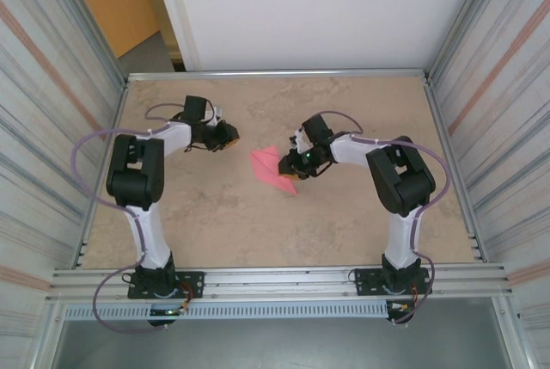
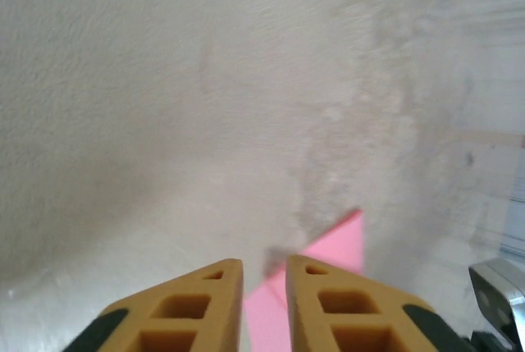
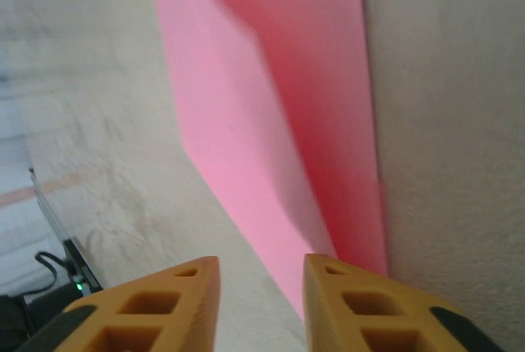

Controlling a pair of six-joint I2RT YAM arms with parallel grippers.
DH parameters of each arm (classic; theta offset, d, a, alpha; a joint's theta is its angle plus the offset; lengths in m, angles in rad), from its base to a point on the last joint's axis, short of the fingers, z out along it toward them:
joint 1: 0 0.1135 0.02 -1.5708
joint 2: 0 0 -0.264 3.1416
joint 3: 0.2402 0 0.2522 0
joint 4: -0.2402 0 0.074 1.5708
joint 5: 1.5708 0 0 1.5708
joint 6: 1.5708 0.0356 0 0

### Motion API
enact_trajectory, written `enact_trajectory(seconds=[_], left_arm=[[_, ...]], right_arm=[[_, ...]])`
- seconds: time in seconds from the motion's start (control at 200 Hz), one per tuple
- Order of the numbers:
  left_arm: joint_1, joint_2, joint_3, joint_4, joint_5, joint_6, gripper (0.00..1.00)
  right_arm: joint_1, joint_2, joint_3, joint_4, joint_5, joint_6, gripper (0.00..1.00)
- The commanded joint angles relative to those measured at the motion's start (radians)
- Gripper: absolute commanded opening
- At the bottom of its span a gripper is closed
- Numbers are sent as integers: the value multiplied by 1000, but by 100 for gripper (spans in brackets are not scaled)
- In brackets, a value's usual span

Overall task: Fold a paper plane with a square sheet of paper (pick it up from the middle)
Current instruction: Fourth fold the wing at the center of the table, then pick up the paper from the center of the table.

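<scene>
**Loose fold, nothing pinned**

The right fingers (image 3: 321, 286) stand partly open and clamp nothing. The paper (image 3: 271, 122) runs away ahead of their tips, its near end passing under the right-hand finger. The left fingers (image 2: 230, 282) show only a narrow gap, hold nothing, and sit apart from the paper, which lies ahead of them and a little to the right.

The danger, as I judge it, is that the unpinned fold springs open, or that a closing finger shoves the thin sheet across the bench (image 1: 344, 214) and skews the crease.

The paper is pink and already folded — a small pointed shape, with one panel shaded as if tilted up along a crease.
</scene>
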Motion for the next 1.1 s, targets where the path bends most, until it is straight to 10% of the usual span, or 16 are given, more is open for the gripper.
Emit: enact_trajectory(seconds=[0.0,0.491,1.093], left_arm=[[-6,-155,-67,30,-22,-50,26],[-27,-403,-510,303,6,-270,59],[-56,-430,-564,332,-11,-269,82]], right_arm=[[-13,-77,23,30,46,7,40],[-41,65,184,-85,-29,-227,41],[8,192,299,-184,-71,-342,30]])
